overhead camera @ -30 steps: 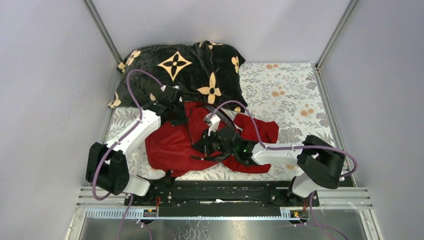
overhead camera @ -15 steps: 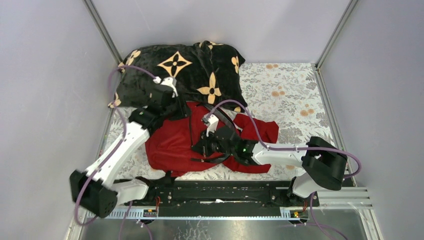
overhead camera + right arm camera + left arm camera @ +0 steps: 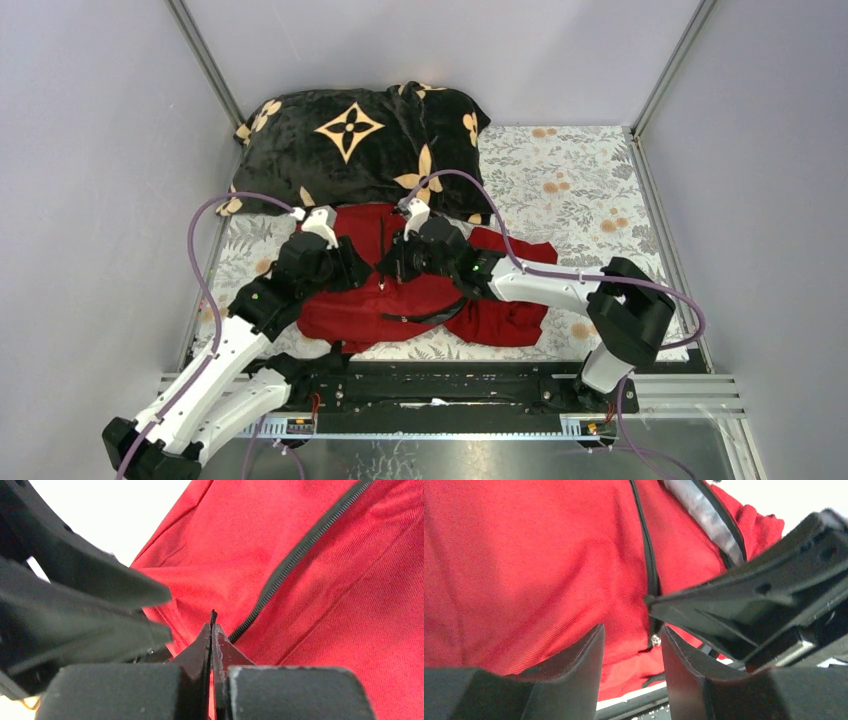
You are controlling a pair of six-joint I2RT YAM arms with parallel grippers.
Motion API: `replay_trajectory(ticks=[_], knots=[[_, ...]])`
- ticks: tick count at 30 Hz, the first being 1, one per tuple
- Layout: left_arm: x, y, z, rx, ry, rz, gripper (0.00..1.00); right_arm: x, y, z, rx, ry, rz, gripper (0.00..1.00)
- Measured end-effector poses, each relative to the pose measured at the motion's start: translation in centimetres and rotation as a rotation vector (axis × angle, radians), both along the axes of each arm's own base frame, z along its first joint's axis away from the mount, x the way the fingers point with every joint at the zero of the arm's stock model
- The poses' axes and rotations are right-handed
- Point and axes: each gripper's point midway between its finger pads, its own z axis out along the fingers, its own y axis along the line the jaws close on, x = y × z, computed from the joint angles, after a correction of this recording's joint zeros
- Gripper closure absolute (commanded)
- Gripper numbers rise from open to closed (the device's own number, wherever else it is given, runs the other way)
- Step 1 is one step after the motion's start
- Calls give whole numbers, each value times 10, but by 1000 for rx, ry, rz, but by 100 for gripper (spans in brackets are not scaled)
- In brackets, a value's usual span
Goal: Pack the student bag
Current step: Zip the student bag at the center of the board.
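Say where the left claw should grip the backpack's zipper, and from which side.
Likely the small metal tab ending the red backpack's zipper line: the only raised bit on flat fabric. Bring the left claw in from its own side, a finger either side; the right claw crowds the other.

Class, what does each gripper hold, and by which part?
Right gripper pinches a thin black zipper tab of the student bag; left gripper, open, holds nothing.

top view: bright, even, diffuse overhead light; sharp throughout | shadows: faint, soft-edged under the arms | wrist views: far background blown out white | blur: left gripper [image 3: 631, 632] soft close to its own lens, smeared at the left of the right wrist view | focus: student bag [image 3: 325, 605] weave crisp
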Motion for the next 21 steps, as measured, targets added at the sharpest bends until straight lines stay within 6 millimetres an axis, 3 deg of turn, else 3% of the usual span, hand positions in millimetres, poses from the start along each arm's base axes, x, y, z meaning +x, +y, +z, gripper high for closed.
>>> replay_trajectory(ticks=[5,14,21], knots=[[-16,-22,-12,-20,63,-55,51,6,5,-2,-11,20,17,100],[-39,-45,-43,9,156,-95,61,16,-5,-8,-10,73,-12,100],[-38,-47,-57,75,162,-67,66,19,-10,-12,-5,102,-18,100]])
